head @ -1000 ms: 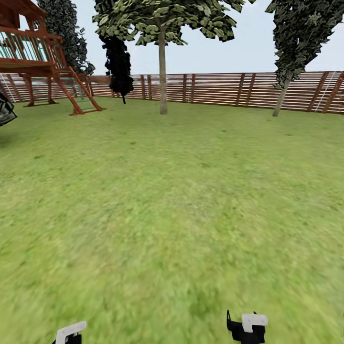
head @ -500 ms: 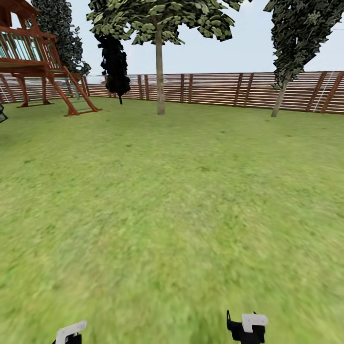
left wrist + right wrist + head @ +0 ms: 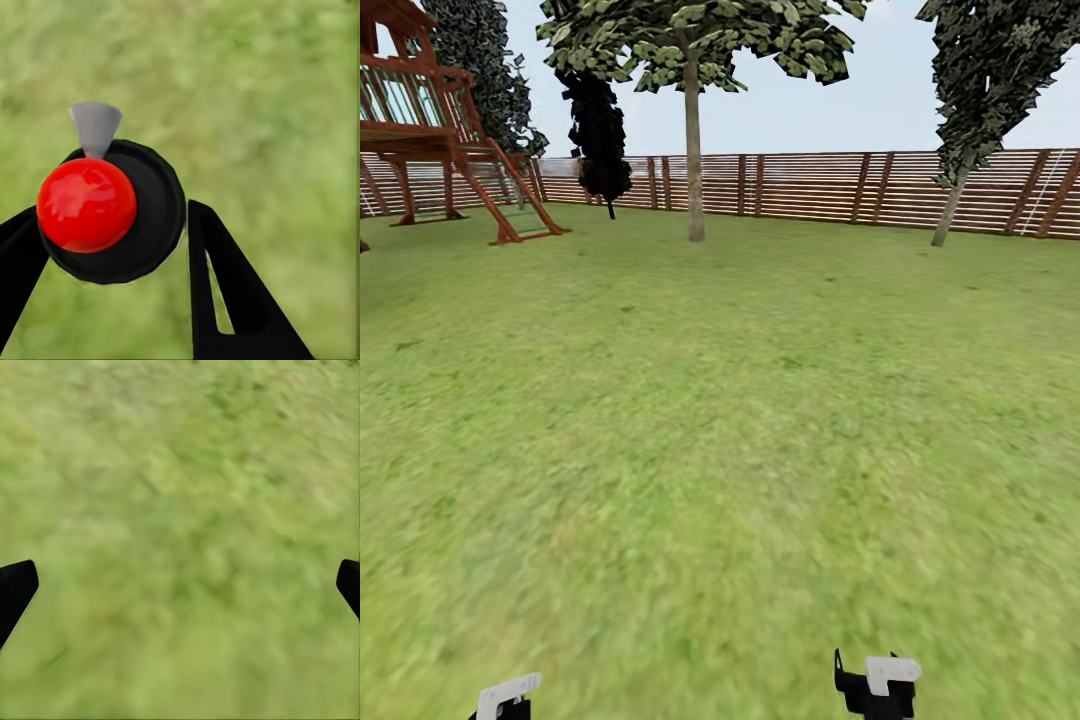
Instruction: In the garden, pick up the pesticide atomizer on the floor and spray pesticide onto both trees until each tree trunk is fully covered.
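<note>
Left gripper (image 3: pixel 112 247) pinching pesticide atomizer (image 3: pixel 112 210) between black fingers (image 3: pixel 225 300) — red cap facing wrist camera, grey nozzle pointing away over grass; right gripper (image 3: pixel 180 585) spread wide, holding nothing, hanging above lawn (image 3: pixel 180 472). Nearer tree trunk (image 3: pixel 694 160) standing upright far ahead, slightly left of centre, so sitting on atomizer arm's side; second trunk (image 3: pixel 948 215) leaning, far right by fence (image 3: pixel 810 185). Head view giving trunks' bearing; left wrist view giving grasp — probably firm, contact partly hidden. Both trunks well apart from nozzle; closing in needed first.
</note>
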